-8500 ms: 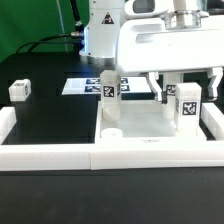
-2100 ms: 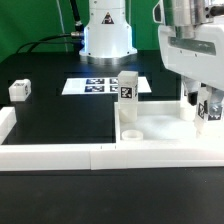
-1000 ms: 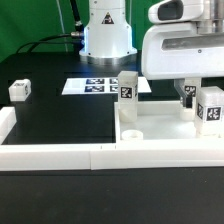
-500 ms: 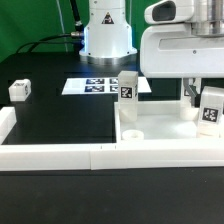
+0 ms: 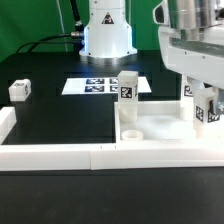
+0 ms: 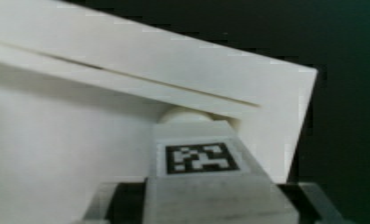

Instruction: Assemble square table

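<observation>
While gripper (image 6: pixel 203 200) clamps leg (image 6: pixel 203 160), 2nd leg (image 5: pixel 126 87) stands nr.

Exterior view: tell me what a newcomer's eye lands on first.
The tool grips a tagged leg over the white tabletop at the exterior view's right. A second leg stands upright at the tabletop's far corner, and a third leg lies alone on the black table at the view's left.

One tabletop (image 5: pixel 165 125), four tagged legs (image 5: pixel 127 88) (image 5: pixel 205 105) (image 5: pixel 19 90), one marker board (image 5: pixel 95 85)

The jaws clasp an upright leg (image 5: pixel 206 108) over the tabletop (image 5: pixel 165 123).
</observation>
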Robot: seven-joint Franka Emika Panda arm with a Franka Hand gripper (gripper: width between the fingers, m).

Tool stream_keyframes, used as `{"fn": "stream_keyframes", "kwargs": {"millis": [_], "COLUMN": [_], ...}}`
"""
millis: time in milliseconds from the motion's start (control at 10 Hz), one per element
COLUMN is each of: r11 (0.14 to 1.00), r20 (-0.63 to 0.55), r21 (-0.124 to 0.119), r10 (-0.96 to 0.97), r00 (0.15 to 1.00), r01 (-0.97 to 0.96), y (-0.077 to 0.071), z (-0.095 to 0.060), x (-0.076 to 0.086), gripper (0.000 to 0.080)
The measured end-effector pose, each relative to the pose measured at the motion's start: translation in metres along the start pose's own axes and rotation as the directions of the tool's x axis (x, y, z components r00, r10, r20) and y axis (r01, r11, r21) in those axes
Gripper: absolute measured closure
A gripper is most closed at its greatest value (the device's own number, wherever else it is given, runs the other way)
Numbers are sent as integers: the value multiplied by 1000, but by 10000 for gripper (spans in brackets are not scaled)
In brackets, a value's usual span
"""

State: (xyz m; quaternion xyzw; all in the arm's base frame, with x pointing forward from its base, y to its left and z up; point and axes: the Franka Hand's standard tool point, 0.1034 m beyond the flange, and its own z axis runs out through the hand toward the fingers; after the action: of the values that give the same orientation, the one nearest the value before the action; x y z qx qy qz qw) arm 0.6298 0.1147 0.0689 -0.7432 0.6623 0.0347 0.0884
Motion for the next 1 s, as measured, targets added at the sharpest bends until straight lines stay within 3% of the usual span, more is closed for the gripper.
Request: {"fn": "stream_keyframes", "kwargs": {"millis": [200,300,400,500,600,800,900,1000], "r11": [999,999,966,887,859,808,734,570], "r20": [0,-3,-20,-24,-25,-28,-34,-43], "r21": [0,2,23,25,25,21,11,-23], "r10": [32,-45,-258,-461,-511,-589,-678,-822], "r00": [999,999,966,887,859,808,734,569], "r01": [-32,45,258,462,512,589,679,822], "y": [0,0,-2,-2,-1,-1,0,0], "z": [0,0,1,2,1,2,2,2], "x": [-1,0,1,2,2,3,3,-1], "gripper": [504,504,293,293,181,159,151,151]}}
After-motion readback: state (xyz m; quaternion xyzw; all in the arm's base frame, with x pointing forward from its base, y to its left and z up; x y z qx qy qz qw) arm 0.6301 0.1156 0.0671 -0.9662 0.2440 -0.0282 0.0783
